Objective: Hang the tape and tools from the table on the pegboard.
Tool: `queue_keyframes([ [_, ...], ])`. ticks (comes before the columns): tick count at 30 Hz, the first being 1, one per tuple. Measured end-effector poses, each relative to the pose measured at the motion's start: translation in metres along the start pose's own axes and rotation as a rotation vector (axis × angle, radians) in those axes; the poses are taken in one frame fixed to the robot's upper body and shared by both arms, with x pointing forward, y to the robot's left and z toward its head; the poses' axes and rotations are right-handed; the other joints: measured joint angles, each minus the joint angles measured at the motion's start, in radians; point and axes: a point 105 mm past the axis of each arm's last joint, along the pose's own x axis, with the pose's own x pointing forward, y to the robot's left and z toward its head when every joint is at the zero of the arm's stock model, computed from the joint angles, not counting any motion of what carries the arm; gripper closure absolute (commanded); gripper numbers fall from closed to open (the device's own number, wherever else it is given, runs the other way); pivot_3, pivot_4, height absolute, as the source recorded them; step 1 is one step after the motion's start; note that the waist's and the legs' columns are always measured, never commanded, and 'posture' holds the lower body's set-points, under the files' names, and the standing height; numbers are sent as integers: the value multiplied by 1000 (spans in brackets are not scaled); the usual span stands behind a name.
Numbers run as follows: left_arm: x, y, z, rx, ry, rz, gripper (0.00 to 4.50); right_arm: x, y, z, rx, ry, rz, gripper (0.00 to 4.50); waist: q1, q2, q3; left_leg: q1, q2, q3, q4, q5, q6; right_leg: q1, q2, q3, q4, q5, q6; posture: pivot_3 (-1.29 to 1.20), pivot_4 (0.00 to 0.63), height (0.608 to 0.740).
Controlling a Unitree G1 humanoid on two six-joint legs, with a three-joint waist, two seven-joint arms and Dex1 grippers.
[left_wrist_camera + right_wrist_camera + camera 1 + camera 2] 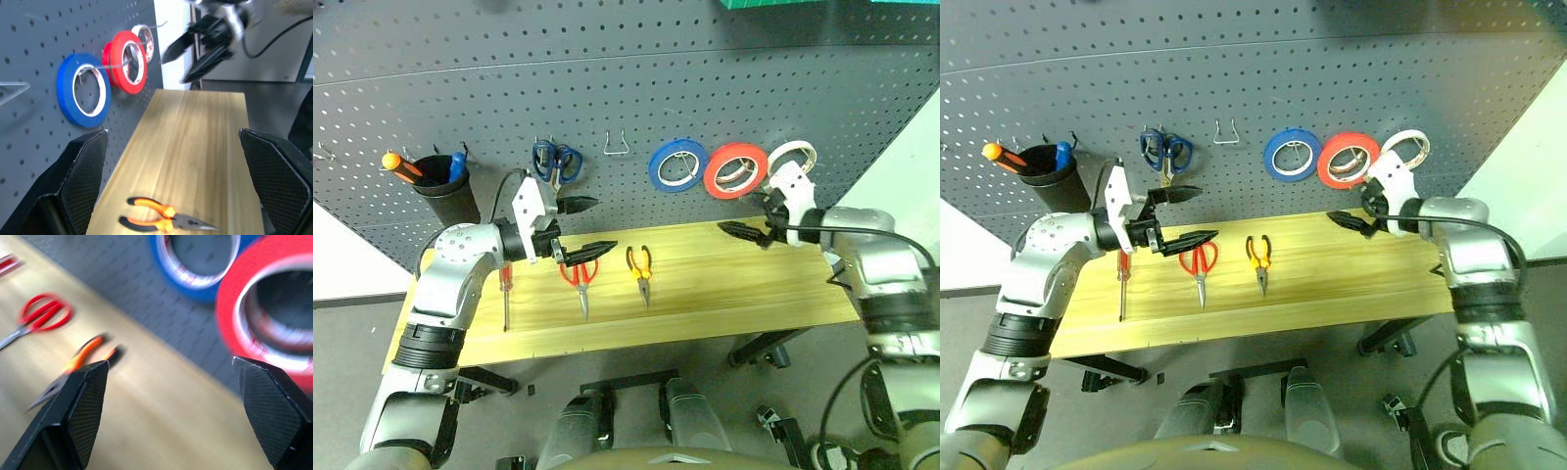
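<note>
The red tape (735, 170) hangs on a hook of the dark pegboard (607, 59), between a blue roll (678, 164) and a white roll (791, 157). My right gripper (736, 233) is open just below and in front of the red tape, with nothing between its fingers. On the wooden table (744, 294) lie the red-handled screwdriver (505, 294), the red scissors (579, 279) and the orange-and-black pliers (641, 272). My left gripper (605, 225) hovers open and empty above the red scissors, pointing along the table towards the pliers (161, 220).
Blue-handled scissors (556, 162) hang on the pegboard beside a bare metal hook (619, 145). A black cup (445, 191) holding an orange-handled screwdriver (401, 166) hangs at the left. The table's right half is bare wood.
</note>
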Motion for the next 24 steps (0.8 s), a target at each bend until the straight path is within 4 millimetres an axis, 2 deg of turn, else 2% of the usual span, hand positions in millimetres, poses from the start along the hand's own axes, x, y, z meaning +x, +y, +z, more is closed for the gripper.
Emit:
queue_keyframes([
  [3,-5,-3,-9,-25,24,4,30,-8,11,5,46,7,54,256,-2,0,0,0,1,0,0,0,0,0,0,0,0,0,0,-164,93,731],
  [6,-11,-9,-18,-43,50,11,30,2,27,14,122,-46,83,256,-2,-1,-5,0,3,0,0,0,0,0,0,0,0,0,-1,-161,92,731],
  [8,-13,-11,-27,-59,77,33,30,13,39,6,188,-37,101,120,3,-1,-8,0,3,0,0,0,0,0,0,0,0,-1,-1,-156,92,731],
  [12,-20,-13,-49,-90,154,96,30,35,56,-12,296,38,89,120,12,-1,-10,0,2,0,0,0,0,0,0,1,-1,-1,-2,-152,104,731],
  [19,-34,-18,-82,-148,281,155,30,61,51,-29,359,181,-27,120,28,-1,-9,0,3,0,0,0,0,-1,0,1,-1,-3,-6,-130,169,731],
  [23,-42,-14,-92,-166,326,201,30,77,53,-18,408,212,-38,120,29,-1,-2,-1,3,0,-1,0,0,-2,-1,1,0,-5,-10,-106,234,731],
  [24,-44,-11,-97,-176,347,222,30,80,54,-14,409,217,-41,120,29,-2,1,-1,4,0,0,0,0,-2,-1,1,1,-6,-11,-106,234,731],
])
